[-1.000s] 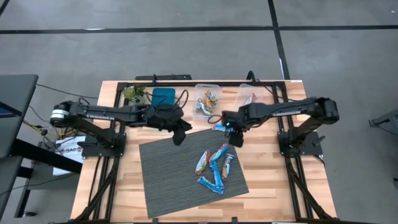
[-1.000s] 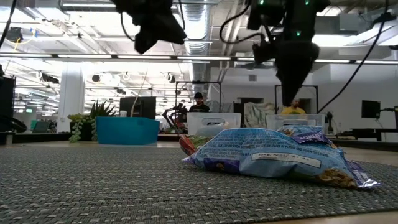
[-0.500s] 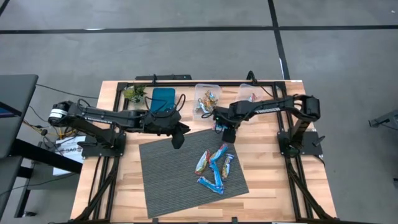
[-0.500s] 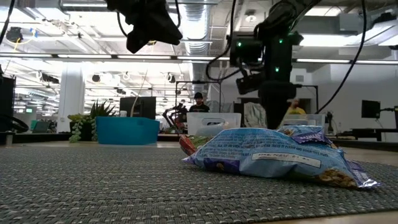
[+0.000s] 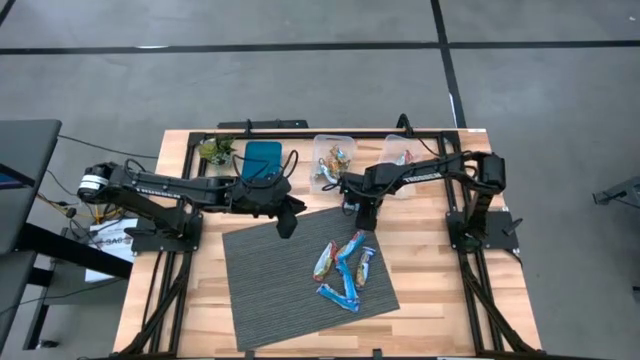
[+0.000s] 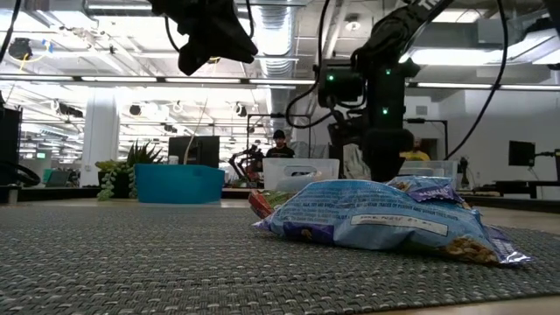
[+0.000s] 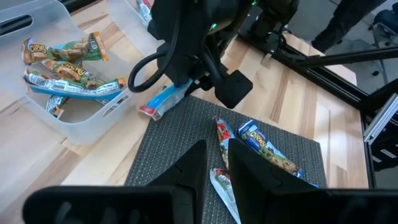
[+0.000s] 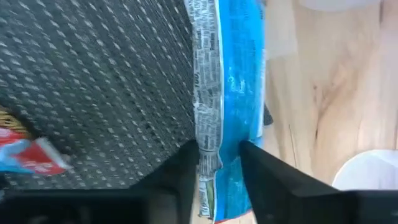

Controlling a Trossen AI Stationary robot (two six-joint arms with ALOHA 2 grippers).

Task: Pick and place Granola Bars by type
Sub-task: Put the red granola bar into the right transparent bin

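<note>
A pile of blue-white granola bars [image 5: 345, 268] lies on the grey mat [image 5: 270, 280], with an orange-red one at its left end. One more blue-white bar [image 7: 163, 102] lies across the mat's far edge, half on the wood. My right gripper [image 5: 365, 210] stands over it, pointing down and closing on it. My left gripper [image 5: 286, 222] hovers shut above the mat's far left part and holds nothing. In the low view the pile [image 6: 376, 219] hides the right fingertips. My right gripper [image 8: 221, 149] comes from above with its two fingers across the blue-white bar, one on each long edge [image 8: 208, 134]. The bar runs on past the fingers both ways and lies flat, over the mat's edge and the wood. How far back it reaches does not show.
Two clear tubs stand at the table's far edge. The left tub [image 5: 334, 160] holds gold-green bars and the right tub [image 5: 400, 152] a few bars. A blue tray [image 5: 263, 157] and a small plant [image 5: 213, 150] stand farther left. People show in the room beyond.
My right gripper has moved toward the table's left and a little toward the far edge, coming over the blue-white bar at the mat's far edge, which showed beside it before. The right arm has reached out and down. My left gripper barely moved.
</note>
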